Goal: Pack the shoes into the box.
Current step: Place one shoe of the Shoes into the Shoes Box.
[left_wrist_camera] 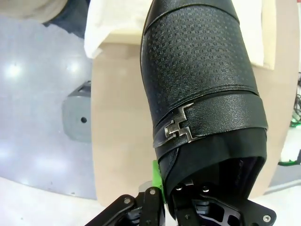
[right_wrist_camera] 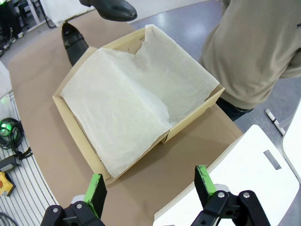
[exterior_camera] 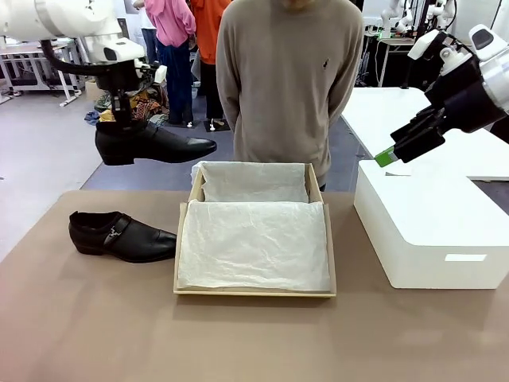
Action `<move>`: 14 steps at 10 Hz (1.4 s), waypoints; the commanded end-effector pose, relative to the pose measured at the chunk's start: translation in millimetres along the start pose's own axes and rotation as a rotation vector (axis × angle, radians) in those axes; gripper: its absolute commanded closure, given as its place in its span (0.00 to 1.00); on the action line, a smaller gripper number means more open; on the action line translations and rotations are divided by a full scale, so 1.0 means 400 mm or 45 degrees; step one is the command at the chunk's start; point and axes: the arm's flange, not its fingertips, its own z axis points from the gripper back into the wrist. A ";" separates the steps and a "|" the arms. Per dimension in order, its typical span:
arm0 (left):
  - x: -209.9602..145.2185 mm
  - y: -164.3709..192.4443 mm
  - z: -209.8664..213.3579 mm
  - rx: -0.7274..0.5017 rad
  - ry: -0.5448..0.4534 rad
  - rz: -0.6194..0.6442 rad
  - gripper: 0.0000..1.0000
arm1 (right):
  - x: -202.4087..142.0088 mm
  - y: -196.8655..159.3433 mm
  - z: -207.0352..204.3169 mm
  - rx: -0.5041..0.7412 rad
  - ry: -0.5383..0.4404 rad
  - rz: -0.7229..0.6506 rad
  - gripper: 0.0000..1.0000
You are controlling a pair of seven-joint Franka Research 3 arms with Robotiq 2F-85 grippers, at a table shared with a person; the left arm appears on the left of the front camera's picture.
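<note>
My left gripper [exterior_camera: 121, 119] hangs high over the table's left side, shut on the heel collar of a glossy black shoe [exterior_camera: 151, 143] whose toe points right toward the box. Up close, that shoe [left_wrist_camera: 202, 89] shows its textured top and metal buckle, with a green pad [left_wrist_camera: 157, 176] pressed on its collar. The second shoe [exterior_camera: 119, 235] lies on the table left of the tan box [exterior_camera: 254, 291], which is lined with white tissue paper [exterior_camera: 254, 243]. My right gripper [exterior_camera: 402, 147] hovers open above the white box; its green fingers [right_wrist_camera: 96, 188] frame the tan box [right_wrist_camera: 190, 122] from above.
A large white rounded box [exterior_camera: 433, 231] stands on the table at the right. A person in a beige sweater [exterior_camera: 290, 72] stands at the far edge behind the tan box. Bare brown tabletop [exterior_camera: 238, 342] lies in front.
</note>
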 end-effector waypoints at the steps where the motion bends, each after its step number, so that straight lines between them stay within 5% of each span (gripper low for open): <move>1: 0.027 0.011 0.019 -0.042 -0.023 0.026 1.00 | 0.001 0.000 0.000 -0.003 -0.008 0.001 0.00; 9: 0.048 -0.009 -0.006 0.011 0.013 -0.010 1.00 | 0.001 0.000 0.000 -0.003 -0.008 0.001 0.00; 14: 0.295 -0.022 -0.012 0.009 0.011 -0.138 1.00 | 0.001 0.000 0.000 -0.003 -0.008 0.001 0.00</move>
